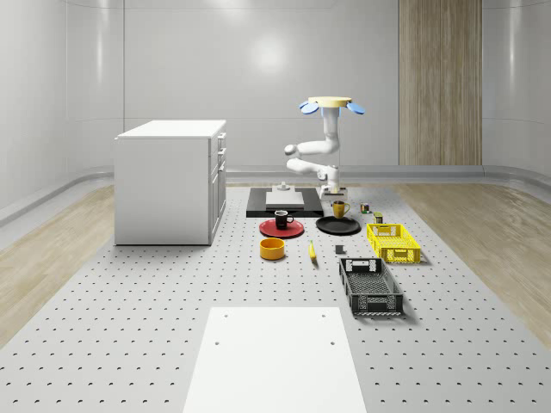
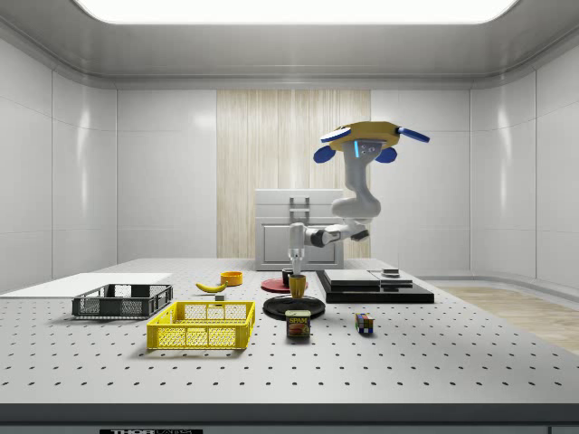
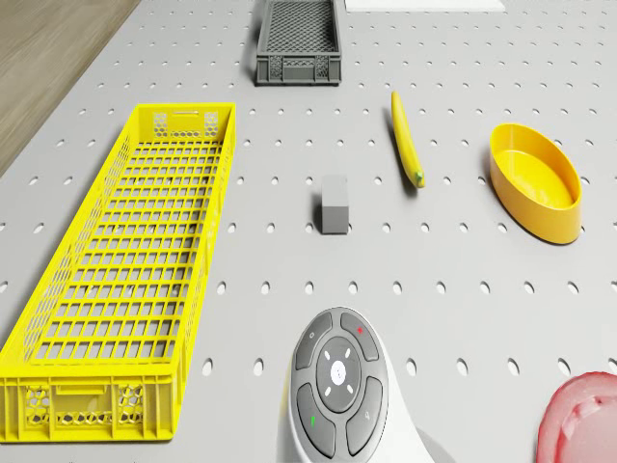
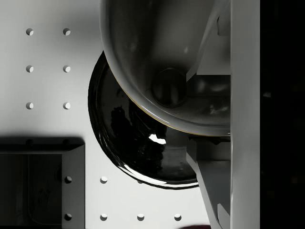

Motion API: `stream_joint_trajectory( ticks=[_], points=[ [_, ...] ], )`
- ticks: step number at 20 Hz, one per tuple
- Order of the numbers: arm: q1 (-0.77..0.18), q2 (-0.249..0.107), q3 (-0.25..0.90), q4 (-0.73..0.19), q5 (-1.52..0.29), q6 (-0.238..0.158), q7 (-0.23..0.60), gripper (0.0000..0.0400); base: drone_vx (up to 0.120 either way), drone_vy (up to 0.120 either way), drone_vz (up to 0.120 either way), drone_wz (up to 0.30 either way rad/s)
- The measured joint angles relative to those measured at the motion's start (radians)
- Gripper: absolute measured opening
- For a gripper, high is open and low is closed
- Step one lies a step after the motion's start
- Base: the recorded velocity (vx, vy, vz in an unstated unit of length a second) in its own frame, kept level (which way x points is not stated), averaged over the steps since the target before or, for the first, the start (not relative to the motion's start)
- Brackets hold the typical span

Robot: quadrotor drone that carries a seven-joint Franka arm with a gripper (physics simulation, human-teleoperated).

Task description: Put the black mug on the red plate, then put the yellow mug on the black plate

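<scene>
Over the far end of the table (image 1: pixel 129 344) hovers the drone (image 2: pixel 366 137), beside the black slab, its arm bent down toward the black plate (image 1: pixel 337 225).

- Black mug (image 1: pixel 281 218) — standing on the red plate (image 1: pixel 281 229); first step looks done.
- Yellow mug (image 1: pixel 339 208) — upright at the black plate, directly under the gripper (image 2: pixel 294 274). From the side view its base seems at or just above the plate; contact cannot be confirmed.
- Gripper — at the yellow mug's rim; how far the fingers are parted, and whether they grip the mug, cannot be told.
- Step in hand, as judged: placing the yellow mug on the black plate. Next move calls for settling it flat, letting go, then lifting straight up so the mug is not tipped.
- Hidden or unclear: in the wrist view the mug's interior blocks most of the plate; the drone view cuts off the red plate at its edge.
</scene>
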Motion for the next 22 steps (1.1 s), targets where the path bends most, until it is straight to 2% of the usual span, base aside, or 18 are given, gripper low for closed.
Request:
stream_joint_trajectory(
  ticks=[5,22],
  points=[
    [0.0,0.0,0.0,0.0,0.0,0.0,0.0,0.011,0.112,0.0,0.0,0.0],
    [-0.033,0.022,-0.126,0.095,-0.119,0.079,-0.009,0.011,0.0,0.0,0.0,0.0]
  ],
)
